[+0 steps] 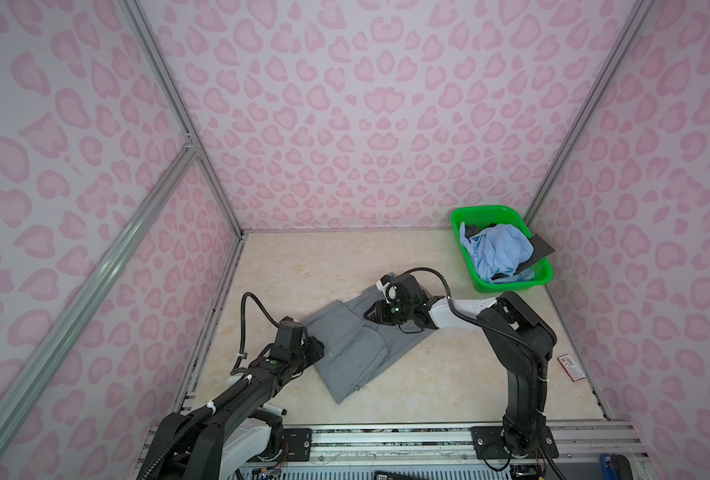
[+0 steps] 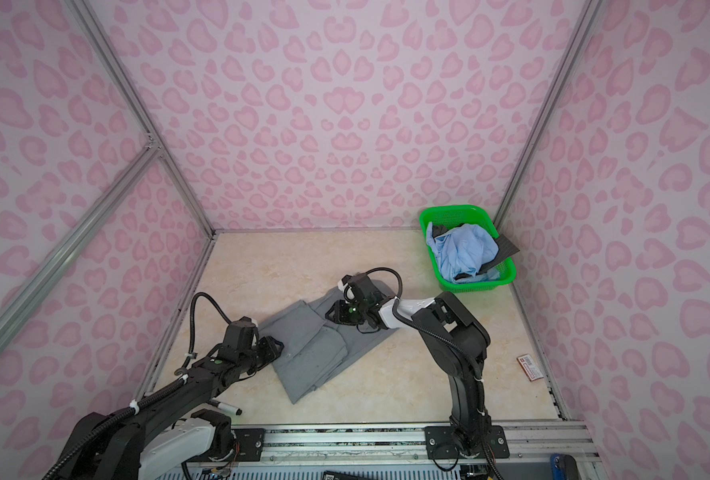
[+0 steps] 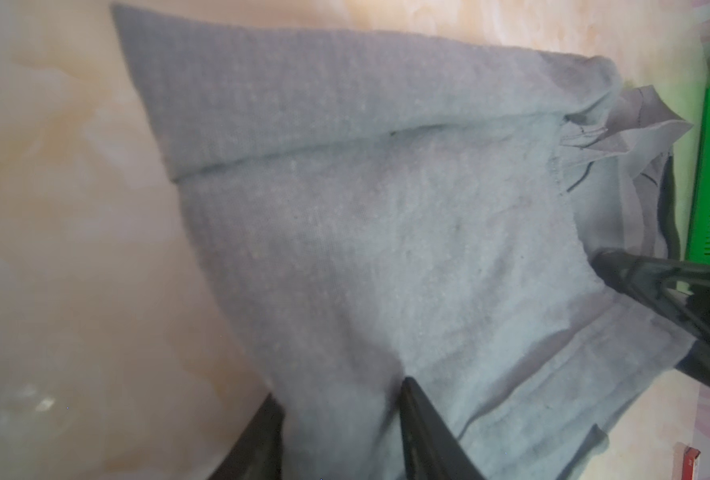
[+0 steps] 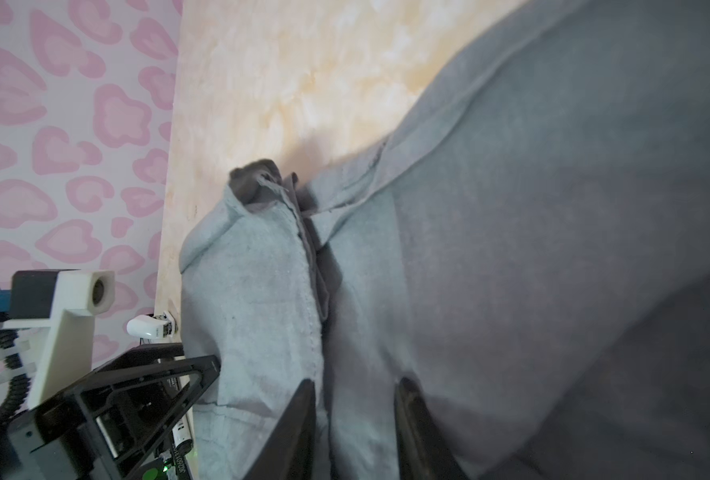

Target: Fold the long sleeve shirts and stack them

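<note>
Left claw (image 1: 319,345) is down at the near-left edge of the grey shirt (image 1: 357,353). On its wrist view the fingers (image 3: 421,428) stand either side of the cloth, but whether they're clamped, I can't tell. Right claw (image 1: 368,313) sits at the shirt's far end, and its wrist view shows fabric filling the gap between the fingers (image 4: 299,432), which are closing but not yet gripping the shirt. The shirt lies partly folded and flat on the tabletop (image 1: 448,382) between both arms. In the back right corner, a green basket (image 1: 511,286) holds a crumpled light blue shirt (image 1: 498,249) over a dark charcoal shirt (image 1: 542,247).
</note>
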Controlling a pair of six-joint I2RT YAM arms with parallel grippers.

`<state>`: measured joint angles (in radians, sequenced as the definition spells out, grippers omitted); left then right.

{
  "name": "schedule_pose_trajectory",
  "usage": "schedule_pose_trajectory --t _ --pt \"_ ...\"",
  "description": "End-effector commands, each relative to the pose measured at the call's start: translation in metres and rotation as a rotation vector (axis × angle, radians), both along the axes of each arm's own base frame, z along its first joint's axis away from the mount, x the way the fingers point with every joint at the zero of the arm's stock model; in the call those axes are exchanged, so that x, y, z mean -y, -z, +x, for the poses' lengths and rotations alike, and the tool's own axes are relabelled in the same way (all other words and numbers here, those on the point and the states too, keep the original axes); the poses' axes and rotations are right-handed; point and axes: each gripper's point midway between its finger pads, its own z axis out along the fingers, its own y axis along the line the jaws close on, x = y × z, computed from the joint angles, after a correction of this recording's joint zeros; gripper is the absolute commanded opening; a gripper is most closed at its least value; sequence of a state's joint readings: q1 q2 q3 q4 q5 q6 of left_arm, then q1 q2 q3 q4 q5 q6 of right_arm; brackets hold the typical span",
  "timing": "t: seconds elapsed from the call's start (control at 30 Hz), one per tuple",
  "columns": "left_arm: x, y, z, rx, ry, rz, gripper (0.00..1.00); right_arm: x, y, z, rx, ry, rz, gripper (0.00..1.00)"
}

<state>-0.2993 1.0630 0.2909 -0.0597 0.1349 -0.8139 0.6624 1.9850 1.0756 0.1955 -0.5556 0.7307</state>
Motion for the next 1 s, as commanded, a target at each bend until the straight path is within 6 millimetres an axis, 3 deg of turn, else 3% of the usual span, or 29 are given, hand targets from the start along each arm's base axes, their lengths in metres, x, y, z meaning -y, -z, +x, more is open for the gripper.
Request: schedule_pose_trajectory --t 0.0,0.23,0.53,0.77,0.97 --pt "-0.003 0.016 -0.024 -0.103 0.007 0.007 0.38 0.0 0.008 0.009 -0.001 0.083 0.033 0.32" --pt "-0.001 0.004 -0.018 -0.048 0.012 -0.012 0.19 -0.008 0.024 -0.001 -0.018 0.085 0.017 0.3" --pt "0.002 -0.023 -0.007 0.04 0.004 -0.039 0.04 -0.002 0.035 -0.008 -0.031 0.129 0.003 0.29" --pt "0.008 -0.047 -0.003 0.075 -0.012 -0.102 0.04 0.002 0.041 -0.015 -0.029 0.167 -0.04 0.27" --pt "0.014 -0.085 0.006 0.129 -0.03 -0.168 0.04 -0.012 0.04 -0.024 -0.022 0.151 -0.051 0.27"
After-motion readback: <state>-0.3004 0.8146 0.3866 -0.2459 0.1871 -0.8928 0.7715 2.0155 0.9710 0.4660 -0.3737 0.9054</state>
